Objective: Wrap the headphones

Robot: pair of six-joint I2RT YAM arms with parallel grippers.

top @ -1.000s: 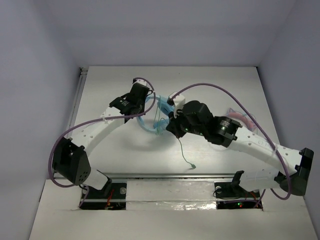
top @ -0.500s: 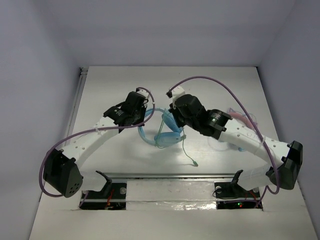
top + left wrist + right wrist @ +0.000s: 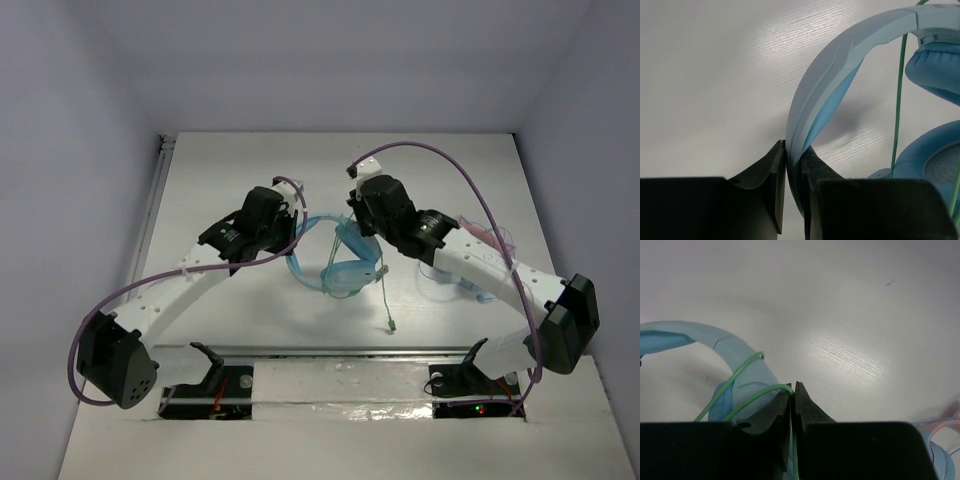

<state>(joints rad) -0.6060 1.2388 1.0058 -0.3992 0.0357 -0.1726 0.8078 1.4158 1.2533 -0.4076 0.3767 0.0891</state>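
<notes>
Your left gripper [image 3: 793, 156] is keeping the headphones [image 3: 338, 268] clamped by the headband [image 3: 840, 55], mid-surface [image 3: 230, 180]; your right gripper [image 3: 793, 390], pinched on the cable [image 3: 385, 300], is swinging rearward past the cups [image 3: 935, 70], so a wrap is forming

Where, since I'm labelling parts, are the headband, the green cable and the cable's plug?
headband [image 3: 820, 75]: left wrist view, middle of the curved band
green cable [image 3: 899, 100]: left wrist view, midway along its straight stretch
plug [image 3: 394, 328]: top external view, the loose end's tip
</notes>
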